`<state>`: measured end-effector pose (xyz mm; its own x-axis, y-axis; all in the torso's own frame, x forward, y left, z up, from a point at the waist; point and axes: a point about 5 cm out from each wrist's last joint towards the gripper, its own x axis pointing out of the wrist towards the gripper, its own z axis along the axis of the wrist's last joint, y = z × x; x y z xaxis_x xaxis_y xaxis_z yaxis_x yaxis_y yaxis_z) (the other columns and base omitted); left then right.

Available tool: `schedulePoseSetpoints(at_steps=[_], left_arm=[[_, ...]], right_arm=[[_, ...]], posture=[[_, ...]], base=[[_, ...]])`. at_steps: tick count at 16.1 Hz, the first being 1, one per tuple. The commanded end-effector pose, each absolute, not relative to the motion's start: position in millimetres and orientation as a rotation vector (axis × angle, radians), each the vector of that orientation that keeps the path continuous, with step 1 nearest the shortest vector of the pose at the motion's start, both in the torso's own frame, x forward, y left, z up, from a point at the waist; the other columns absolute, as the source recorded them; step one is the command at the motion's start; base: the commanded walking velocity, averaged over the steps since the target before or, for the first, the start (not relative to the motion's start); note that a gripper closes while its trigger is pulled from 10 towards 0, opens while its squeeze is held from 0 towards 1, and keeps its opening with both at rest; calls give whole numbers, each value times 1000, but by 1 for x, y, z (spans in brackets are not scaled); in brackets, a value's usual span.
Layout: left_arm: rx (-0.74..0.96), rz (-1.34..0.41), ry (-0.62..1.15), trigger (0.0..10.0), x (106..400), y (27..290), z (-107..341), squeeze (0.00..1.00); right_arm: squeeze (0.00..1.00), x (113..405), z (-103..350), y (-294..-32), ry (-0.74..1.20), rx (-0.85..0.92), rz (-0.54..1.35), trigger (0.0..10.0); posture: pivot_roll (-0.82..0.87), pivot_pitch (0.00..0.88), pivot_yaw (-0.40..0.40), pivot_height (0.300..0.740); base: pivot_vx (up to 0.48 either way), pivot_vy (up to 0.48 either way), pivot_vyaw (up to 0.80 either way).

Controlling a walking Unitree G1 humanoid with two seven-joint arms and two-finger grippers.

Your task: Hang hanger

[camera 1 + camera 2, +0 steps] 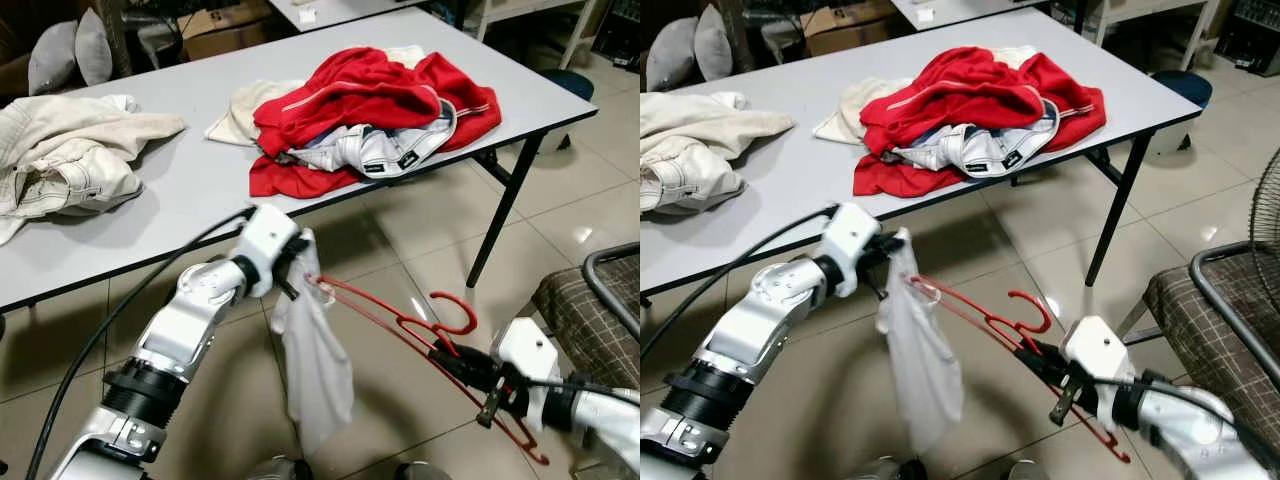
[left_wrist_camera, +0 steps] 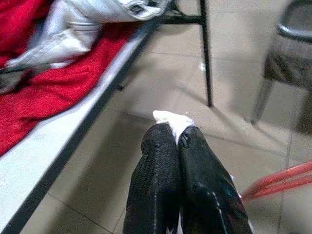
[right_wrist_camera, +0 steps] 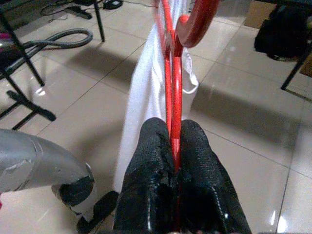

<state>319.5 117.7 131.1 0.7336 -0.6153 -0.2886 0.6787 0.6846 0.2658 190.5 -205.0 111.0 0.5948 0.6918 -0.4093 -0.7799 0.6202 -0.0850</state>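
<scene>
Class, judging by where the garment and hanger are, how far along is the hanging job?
Done: both are picked up. In hand: the left gripper pinches the white garment while the right gripper clamps the red hanger, its end at the cloth. Left: finish dressing it and hang it.

The left end effector pinches a white garment, and its fingertips are buried in the cloth's top fold. The red hanger reaches the near side of that cloth, so its far shoulder is in view. Its lower bar runs under the right end effector, whose fingers hide the grasped stretch. On the table, the cream jacket at the left edge is cut off by the frame. The red clothes pile buries a white piece beneath it. A checked chair is cropped at the right.
</scene>
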Motion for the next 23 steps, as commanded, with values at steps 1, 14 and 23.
schedulePoseSetpoints(at_steps=[1,14,23], left_arm=[[419,-773,150,0,320,117,140,0],[642,-882,112,0,331,122,155,0],[693,-1091,68,0,322,109,165,0]], right_arm=[[0,191,112,-206,355,-266,892,10000],[0,187,127,-238,515,-346,1006,10000],[0,199,132,-258,567,-456,962,10000]], posture=[[-95,81,116,740],[-102,84,93,740],[-105,85,96,740]], base=[[0,0,0],[0,0,0],[0,0,0]])
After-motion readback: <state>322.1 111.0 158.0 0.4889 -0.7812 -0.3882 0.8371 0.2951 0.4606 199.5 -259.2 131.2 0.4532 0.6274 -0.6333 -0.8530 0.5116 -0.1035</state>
